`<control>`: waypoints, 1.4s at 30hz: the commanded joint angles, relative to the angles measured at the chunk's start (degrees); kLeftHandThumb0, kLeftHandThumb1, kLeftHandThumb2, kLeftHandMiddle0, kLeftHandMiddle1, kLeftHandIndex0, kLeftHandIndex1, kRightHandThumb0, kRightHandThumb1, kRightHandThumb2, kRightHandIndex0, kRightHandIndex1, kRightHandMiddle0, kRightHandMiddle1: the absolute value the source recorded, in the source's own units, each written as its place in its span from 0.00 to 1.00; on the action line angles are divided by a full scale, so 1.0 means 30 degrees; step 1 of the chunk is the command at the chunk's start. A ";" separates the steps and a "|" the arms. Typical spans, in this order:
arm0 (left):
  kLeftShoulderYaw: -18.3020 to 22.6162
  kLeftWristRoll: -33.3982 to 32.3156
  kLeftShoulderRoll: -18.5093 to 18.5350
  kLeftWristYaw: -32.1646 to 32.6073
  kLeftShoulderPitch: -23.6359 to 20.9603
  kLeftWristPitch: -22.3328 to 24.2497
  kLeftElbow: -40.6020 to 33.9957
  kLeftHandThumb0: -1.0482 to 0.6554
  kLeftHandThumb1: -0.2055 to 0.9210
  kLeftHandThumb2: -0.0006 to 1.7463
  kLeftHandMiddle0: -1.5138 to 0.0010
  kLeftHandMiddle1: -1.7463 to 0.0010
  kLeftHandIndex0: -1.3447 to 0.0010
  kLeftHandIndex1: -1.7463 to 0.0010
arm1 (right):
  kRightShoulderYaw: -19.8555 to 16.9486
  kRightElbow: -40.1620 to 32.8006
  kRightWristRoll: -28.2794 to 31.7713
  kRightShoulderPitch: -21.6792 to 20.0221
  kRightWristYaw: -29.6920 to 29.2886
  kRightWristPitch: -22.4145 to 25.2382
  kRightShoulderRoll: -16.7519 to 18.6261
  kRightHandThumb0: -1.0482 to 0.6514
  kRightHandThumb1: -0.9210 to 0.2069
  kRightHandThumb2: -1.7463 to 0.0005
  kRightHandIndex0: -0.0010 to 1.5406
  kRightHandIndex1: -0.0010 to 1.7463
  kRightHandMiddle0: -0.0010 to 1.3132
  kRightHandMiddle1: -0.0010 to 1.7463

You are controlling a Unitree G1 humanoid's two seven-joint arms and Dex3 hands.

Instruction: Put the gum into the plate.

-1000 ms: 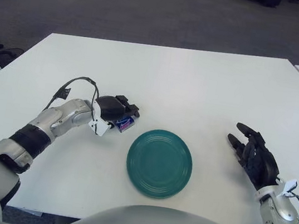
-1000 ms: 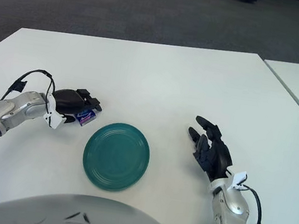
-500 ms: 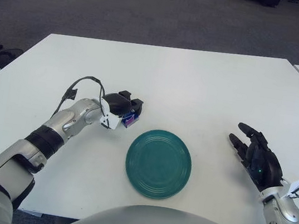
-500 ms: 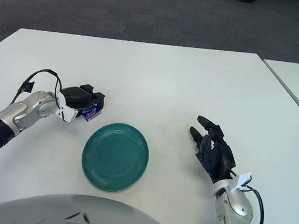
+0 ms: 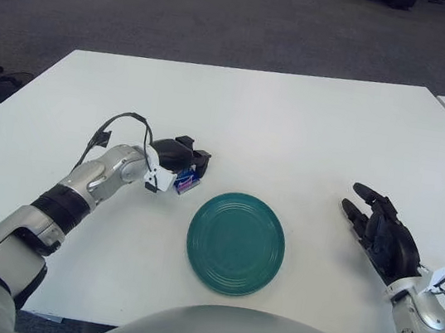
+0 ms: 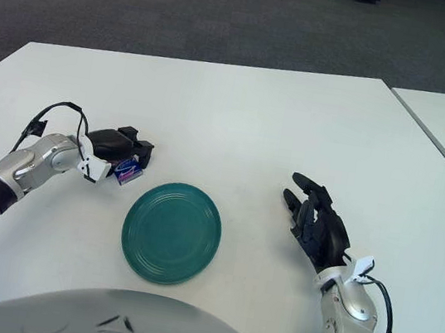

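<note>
Left robot hand grips the small blue-and-white gum packet, beside the round teal plate on the white counter; right robot hand lies open, unchanged.

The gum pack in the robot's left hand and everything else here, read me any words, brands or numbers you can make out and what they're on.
Gum pack, gripped by the left hand just left of the green plate: blue and white printing, too small to read.
Plate, white table, right hand: no text or signs visible.
</note>
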 commanded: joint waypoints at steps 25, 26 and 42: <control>0.2527 -0.1736 0.2912 -0.1336 -0.0962 -0.3353 0.0198 0.62 0.48 0.64 0.53 0.18 0.58 0.11 | 0.0517 -0.0229 -0.0119 0.1375 -0.0192 -0.0360 -0.0196 0.22 0.00 0.49 0.18 0.00 0.00 0.39; 0.3009 -0.2119 0.3104 -0.1384 -0.0678 -0.3203 -0.0537 0.62 0.50 0.63 0.53 0.18 0.58 0.13 | 0.0603 -0.0205 -0.0174 0.1348 -0.0228 -0.0438 -0.0162 0.22 0.00 0.49 0.18 0.00 0.00 0.39; 0.6316 -0.5072 0.3269 -0.6151 0.1103 0.5061 -1.0807 0.61 0.59 0.51 0.50 0.23 0.59 0.21 | 0.1585 0.0296 -0.0511 0.1078 -0.1116 -0.0802 0.0177 0.20 0.00 0.48 0.21 0.01 0.00 0.42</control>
